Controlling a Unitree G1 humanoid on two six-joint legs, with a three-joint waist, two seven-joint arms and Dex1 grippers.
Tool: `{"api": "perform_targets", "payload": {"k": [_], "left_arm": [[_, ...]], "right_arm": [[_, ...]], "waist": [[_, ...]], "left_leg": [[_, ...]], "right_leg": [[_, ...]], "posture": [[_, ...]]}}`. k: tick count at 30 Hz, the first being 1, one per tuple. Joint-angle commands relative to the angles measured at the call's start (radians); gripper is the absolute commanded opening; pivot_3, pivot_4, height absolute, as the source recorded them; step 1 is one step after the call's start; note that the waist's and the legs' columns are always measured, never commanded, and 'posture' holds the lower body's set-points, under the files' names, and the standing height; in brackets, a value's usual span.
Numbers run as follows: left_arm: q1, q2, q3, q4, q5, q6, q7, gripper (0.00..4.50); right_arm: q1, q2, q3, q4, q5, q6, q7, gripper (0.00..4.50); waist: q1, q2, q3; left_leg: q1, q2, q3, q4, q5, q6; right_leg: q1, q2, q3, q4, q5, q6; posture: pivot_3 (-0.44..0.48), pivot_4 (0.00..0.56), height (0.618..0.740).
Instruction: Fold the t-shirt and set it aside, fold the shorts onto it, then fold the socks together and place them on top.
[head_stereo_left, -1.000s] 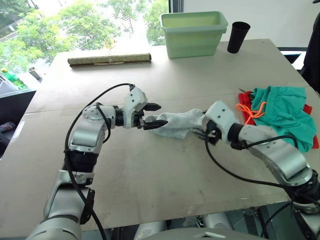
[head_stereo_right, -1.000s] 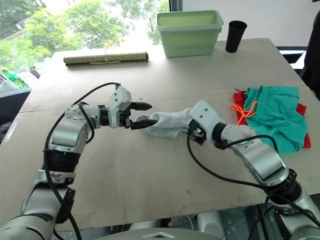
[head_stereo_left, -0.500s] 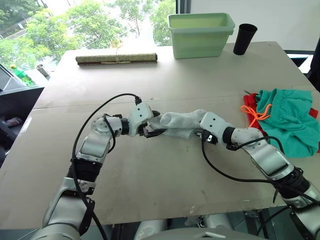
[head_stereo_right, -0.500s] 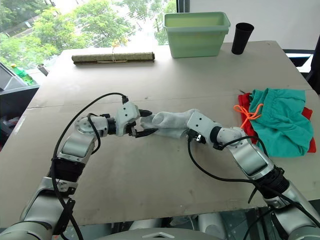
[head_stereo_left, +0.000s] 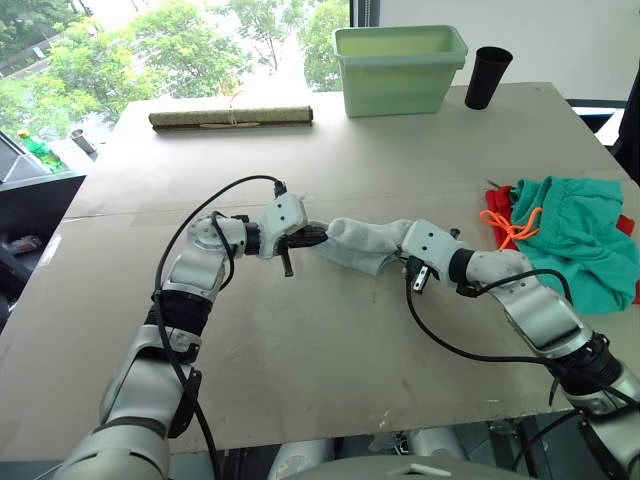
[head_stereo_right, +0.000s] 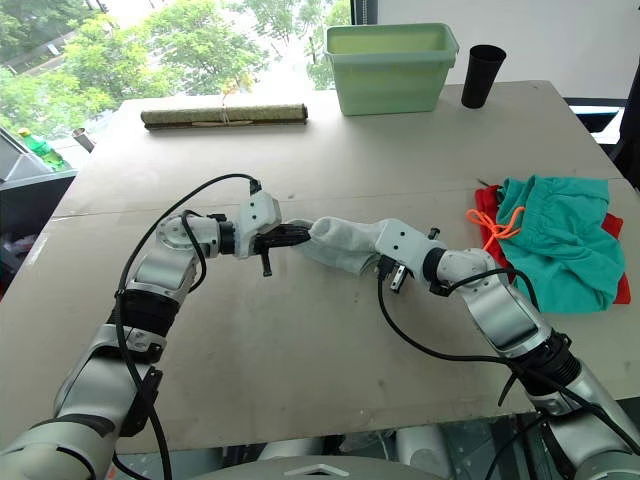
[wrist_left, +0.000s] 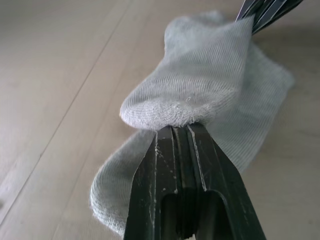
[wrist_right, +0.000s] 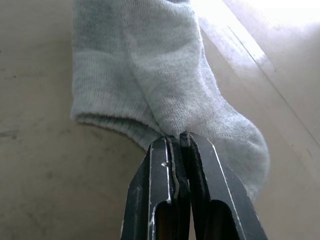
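Holding the pale grey knit socks (head_stereo_left: 360, 245) mid-counter (head_stereo_left: 300, 380), my left pincer (head_stereo_left: 312, 237) and right pincer (head_stereo_left: 408, 262) each clenched on an end. Sock-folding step underway; next, bring ends together, then carry to the teal-green cloth shorts (head_stereo_left: 565, 235).

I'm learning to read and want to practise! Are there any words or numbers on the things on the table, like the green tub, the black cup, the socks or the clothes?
None: no word, number or sign can be read in these pictures.
green tub: plain walls.
black cup: plain.
socks: plain knit.
shorts: only an orange cord, no print.
t-shirt: just an edge peeks out; no lettering shows.
rolled mat: no writing.
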Motion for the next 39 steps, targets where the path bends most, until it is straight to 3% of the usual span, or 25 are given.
{"api": "perform_targets", "payload": {"k": [1,8,9,11,14,26,29,34,38,39], "left_arm": [[-0.045,0.017,0.045,-0.004,-0.04,0.007,-0.026,0.06],[0.009,0.04,0.03,-0.059,-0.026,0.067,-0.041,0.06],[0.035,0.05,0.036,-0.087,-0.029,0.079,-0.039,0.68],[0.077,0.069,0.043,-0.119,-0.013,0.053,-0.019,1.41],[0.111,0.091,0.036,-0.14,0.01,0.004,-0.01,2.86],[0.026,0.04,-0.041,-0.114,0.085,-0.176,-0.002,2.86],[-0.011,0.027,-0.079,-0.028,0.136,-0.261,0.002,2.11],[-0.044,0.036,-0.11,0.066,0.165,-0.337,-0.041,0.01],[-0.053,0.041,-0.074,0.018,0.035,-0.137,-0.178,0.01],[-0.057,0.046,-0.07,0.01,0.028,-0.121,-0.188,0.53]], "right_arm": [[-0.051,0.003,-0.041,-0.072,0.016,0.038,0.033,0.0],[-0.087,0.024,-0.046,-0.089,0.036,0.143,0.049,0.0],[-0.084,0.022,-0.04,-0.092,0.035,0.152,0.052,0.0],[-0.074,0.021,-0.031,-0.097,0.034,0.163,0.055,0.0],[-0.064,0.022,-0.025,-0.1,0.031,0.166,0.056,0.0],[-0.068,0.048,-0.027,-0.081,0.023,0.165,0.039,0.0],[-0.068,0.051,-0.034,-0.083,0.021,0.17,0.036,0.0],[-0.06,0.048,-0.04,-0.089,0.022,0.177,0.038,0.0],[-0.049,0.041,-0.044,-0.088,0.019,0.177,0.037,0.0],[-0.047,0.041,-0.045,-0.087,0.018,0.177,0.036,0.0]], "waist": [[0.0,0.0,0.0],[0.0,0.0,0.0],[-0.001,0.0,0.0],[-0.004,0.0,0.0],[-0.001,0.0,0.0],[0.004,0.0,0.0],[0.002,0.0,0.0],[-0.001,0.0,0.0],[0.001,0.0,0.0],[0.001,0.0,0.0]], "left_leg": [[0.0,0.0,0.0,0.0,0.0,0.0],[0.0,0.0,-0.001,0.0,0.0,0.0],[0.0,0.0,-0.001,0.0,0.0,0.0],[0.0,0.0,0.0,0.0,0.0,0.0],[0.0,0.0,-0.001,0.0,0.0,0.0],[0.0,-0.002,-0.002,0.0,0.0,0.0],[0.0,-0.002,-0.002,0.0,0.0,0.0],[0.0,-0.002,-0.002,0.0,0.0,0.0],[0.0,-0.002,-0.002,0.0,0.0,0.0],[0.0,-0.002,-0.002,0.0,0.0,0.0]], "right_leg": [[0.0,0.0,0.0,0.0,0.0,0.0],[0.0,0.0,-0.001,0.0,0.0,0.0],[0.0,0.0,-0.001,0.0,0.0,0.0],[0.0,0.0,0.0,0.0,0.0,0.0],[0.0,0.0,-0.001,0.0,0.0,0.0],[0.0,-0.003,-0.002,0.001,0.0,0.0],[0.0,-0.003,-0.003,0.001,0.0,0.0],[0.0,-0.003,-0.003,0.0,0.0,0.0],[0.0,-0.003,-0.004,0.001,0.0,0.0],[0.0,-0.003,-0.004,0.001,0.0,0.0]], "posture": [[0.0,0.15,0.74],[0.0,0.15,0.74],[0.0,0.15,0.74],[0.0,0.15,0.74],[0.0,0.15,0.74],[0.0,0.15,0.74],[0.0,0.15,0.74],[0.0,0.15,0.74],[0.0,0.15,0.74],[0.0,0.15,0.74]]}}
